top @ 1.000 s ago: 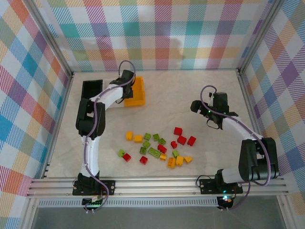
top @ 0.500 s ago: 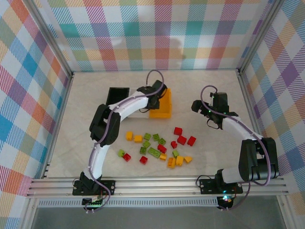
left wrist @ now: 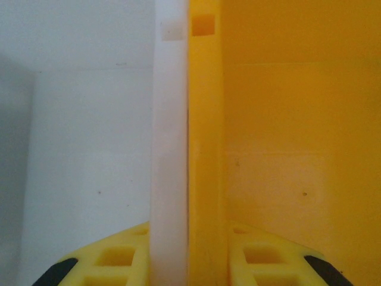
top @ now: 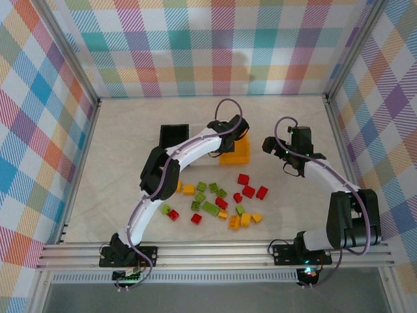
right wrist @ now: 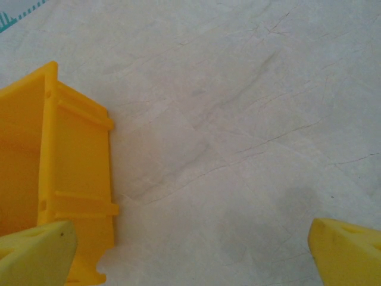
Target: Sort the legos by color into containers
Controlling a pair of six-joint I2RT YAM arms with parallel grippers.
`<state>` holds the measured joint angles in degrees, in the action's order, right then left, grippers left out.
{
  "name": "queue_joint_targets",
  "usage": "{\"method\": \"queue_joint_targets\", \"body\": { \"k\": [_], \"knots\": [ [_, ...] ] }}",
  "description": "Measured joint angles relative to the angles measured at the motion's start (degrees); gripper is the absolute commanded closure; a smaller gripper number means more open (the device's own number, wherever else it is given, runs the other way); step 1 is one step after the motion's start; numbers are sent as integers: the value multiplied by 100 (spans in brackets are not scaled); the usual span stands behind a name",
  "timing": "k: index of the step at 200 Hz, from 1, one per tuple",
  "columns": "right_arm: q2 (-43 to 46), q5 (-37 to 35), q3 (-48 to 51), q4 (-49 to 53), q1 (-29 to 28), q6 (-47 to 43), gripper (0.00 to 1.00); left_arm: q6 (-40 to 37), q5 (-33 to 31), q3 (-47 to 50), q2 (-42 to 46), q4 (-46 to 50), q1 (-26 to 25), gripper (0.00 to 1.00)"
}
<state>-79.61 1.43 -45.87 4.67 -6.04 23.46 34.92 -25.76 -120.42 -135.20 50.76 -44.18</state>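
My left gripper (left wrist: 189, 257) is shut on two touching walls at once: the white bin's wall (left wrist: 169, 149) and the orange bin's wall (left wrist: 205, 149). From above, that gripper (top: 229, 134) sits over the orange bin (top: 236, 155), with the black bin (top: 174, 135) just to its left. The legos lie loose in front of the bins: red ones (top: 249, 191), green ones (top: 210, 208) and yellow-orange ones (top: 189, 189). My right gripper (top: 279, 158) hangs open to the right of the orange bin (right wrist: 71, 179). Nothing but table lies between its fingers (right wrist: 190, 250).
The plaid walls and metal frame (top: 332, 124) enclose the table. Bare tabletop (top: 117, 189) lies left of the lego cluster and behind the bins.
My left arm has dragged the white and orange bins to the right across the back of the table, and the black bin has shifted right too. The right arm has stayed in place.
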Motion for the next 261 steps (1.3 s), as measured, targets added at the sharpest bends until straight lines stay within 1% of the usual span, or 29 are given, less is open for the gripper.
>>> {"method": "queue_joint_targets", "body": {
  "k": [40,67,70,75,76,79,97,109,141,150,157,176,191,195,201,204,219,240,261],
  "knots": [
    [146,-42,0,0,0,0,0,4,-7,33,-9,-37,-4,100],
    [157,-46,0,0,0,0,0,2,-55,254,17,-328,-37,100],
    [157,-48,0,0,0,0,0,2,-52,269,31,-345,-37,97],
    [157,-52,0,0,0,0,0,2,-50,291,42,-380,-37,87],
    [157,-55,0,0,0,0,0,2,-50,293,44,-382,-37,83],
    [157,-57,0,0,0,0,0,2,-50,302,48,-396,-39,78],
    [157,-59,0,0,0,0,0,-26,-50,330,57,-435,-42,57],
    [157,-59,2,0,0,0,0,-81,-48,361,57,-433,-42,51],
    [168,-57,2,7,0,7,0,-214,-46,481,103,-435,-59,38],
    [181,-48,4,13,0,11,0,-225,-42,551,175,-437,-70,31],
    [197,-26,4,17,0,17,0,-238,-35,612,260,-442,-79,28],
    [214,96,4,37,0,55,2,-286,26,909,699,-551,-96,24],
    [221,251,4,107,-4,131,4,-297,105,1263,1257,-706,-103,19],
    [221,297,4,138,-11,140,4,-317,118,1353,1416,-754,-105,15],
    [221,363,4,190,-28,157,5,-337,142,1539,1707,-868,-105,3],
    [221,382,4,219,-42,173,5,-291,153,1637,1843,-927,-105,0],
    [223,492,4,407,-203,203,6,-330,214,2203,2627,-1222,-107,0],
    [289,522,4,767,-651,201,8,-341,326,3134,3696,-1707,-107,0],
    [439,503,22,1191,-1036,223,12,-302,428,4153,4496,-2129,-107,0]
  ]
}}
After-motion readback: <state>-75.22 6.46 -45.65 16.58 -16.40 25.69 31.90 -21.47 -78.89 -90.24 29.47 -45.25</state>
